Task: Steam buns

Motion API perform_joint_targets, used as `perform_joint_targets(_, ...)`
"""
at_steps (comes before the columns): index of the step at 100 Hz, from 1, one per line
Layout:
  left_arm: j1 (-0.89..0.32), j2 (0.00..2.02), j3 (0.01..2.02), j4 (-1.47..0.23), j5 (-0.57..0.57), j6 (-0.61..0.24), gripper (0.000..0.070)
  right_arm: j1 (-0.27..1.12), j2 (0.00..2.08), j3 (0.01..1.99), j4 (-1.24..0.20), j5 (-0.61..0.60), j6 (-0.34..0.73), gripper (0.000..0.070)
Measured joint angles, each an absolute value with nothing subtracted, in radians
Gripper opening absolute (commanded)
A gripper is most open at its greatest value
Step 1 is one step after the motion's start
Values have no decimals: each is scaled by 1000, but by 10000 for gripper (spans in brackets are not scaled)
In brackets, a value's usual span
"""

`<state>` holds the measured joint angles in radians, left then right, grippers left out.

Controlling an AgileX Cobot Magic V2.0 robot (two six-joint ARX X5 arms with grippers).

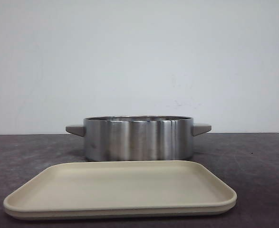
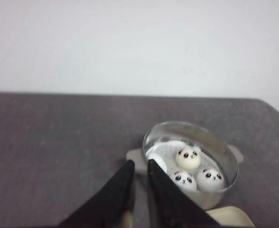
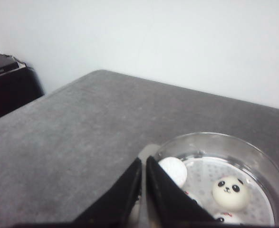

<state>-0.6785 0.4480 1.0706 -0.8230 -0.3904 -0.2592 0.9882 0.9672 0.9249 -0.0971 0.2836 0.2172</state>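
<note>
From the front I see a steel pot (image 1: 138, 138) on the grey table (image 1: 263, 161), with a beige tray (image 1: 120, 190) just in front of it. The buns (image 2: 188, 158) sit inside the pot on its perforated floor; my left wrist camera shows three panda faces and a fourth white shape that I think is a bun turned away. The left gripper (image 2: 140, 172) and right gripper (image 3: 143, 167) both hang back from the pot with jaws nearly together, holding nothing

A grey table (image 1: 263, 161) carries a steel pot (image 1: 138, 138) and a beige tray (image 1: 120, 190).
</note>
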Motion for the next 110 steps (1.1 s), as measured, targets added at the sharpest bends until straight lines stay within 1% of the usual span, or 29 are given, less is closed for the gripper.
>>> perform_joint_targets(21, -679, 394, 1071, -830, -390, -274, 0, 988, 967, 925, -60, 287, 217, 7)
perform_joint_targets(72, -679, 390, 1071, -831, -390, -277, 0, 984, 965, 925, -59, 287, 217, 7)
perform_joint_targets(83, -679, 390, 1071, -830, -390, -277, 0, 929, 937, 922, -64, 282, 217, 7)
perform_joint_targets(91, -679, 389, 1071, -831, -390, -277, 0, 861, 870, 884, -82, 281, 212, 7)
perform_joint_targets(102, -679, 389, 1071, -831, -390, -277, 0, 760, 744, 745, -91, 260, 174, 7)
perform_joint_targets(110, -679, 389, 1071, -831, -390, -277, 0, 685, 647, 608, -49, 224, 148, 7)
